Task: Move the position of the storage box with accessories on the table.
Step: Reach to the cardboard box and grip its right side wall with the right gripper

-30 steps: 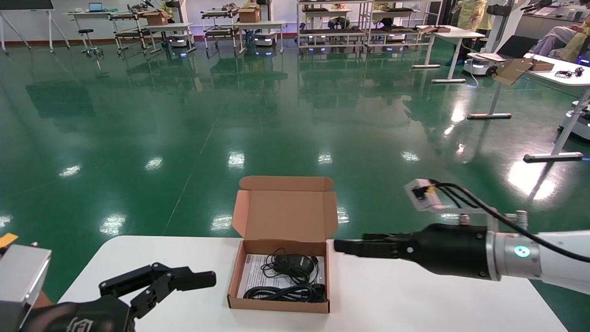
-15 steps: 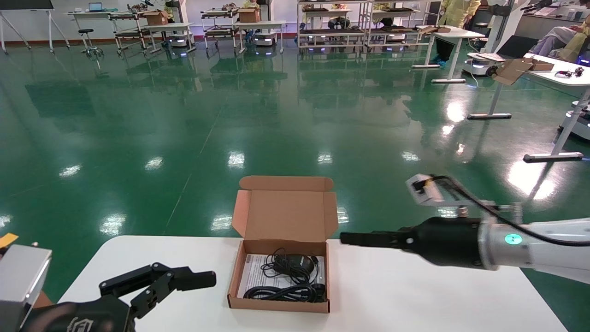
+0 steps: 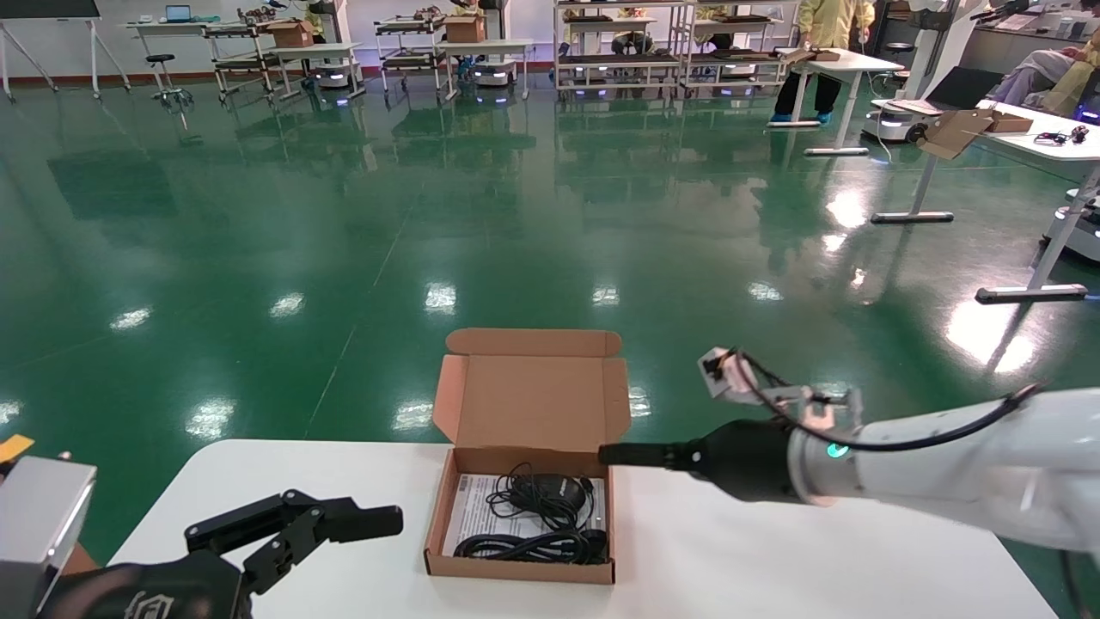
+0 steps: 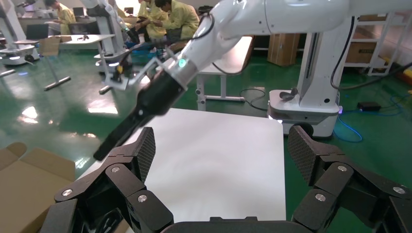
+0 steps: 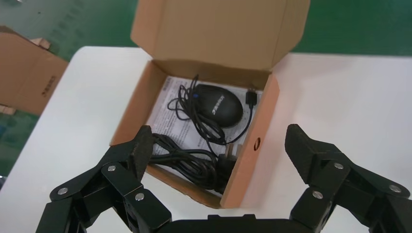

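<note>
Right gripper (image 3: 612,453) has shifted left since 0.5 s ago, its tip now at the box's right rear corner instead of off to the side; arm angled in from the right. Box (image 3: 521,507), left gripper unchanged. Item 1: box, brown cardboard, sits mid-table near the far edge, lid flap up and leaning back, side tabs out. Item 2: mouse (image 3: 550,490), black, inside box toward rear, on top of paper sheet (image 3: 474,507); cable (image 3: 528,545) bundled in front part of box. Item 3: table (image 3: 773,559), white, rounded corners. Right gripper per wrist cam: fingers (image 5: 311,150) spread wide, nothing held, straddling box's right wall (image 5: 252,150) w/ one finger over the cable side, other over bare table; contact w/ box can't tell. Left gripper (image 3: 361,524): high at near-left of table, well apart from box, fingers (image 4: 141,153) wide open, empty. Bkgd: green floor (image 3: 344,215), carts and desks far off, ppl in yellow coats (image 3: 829,26).
</note>
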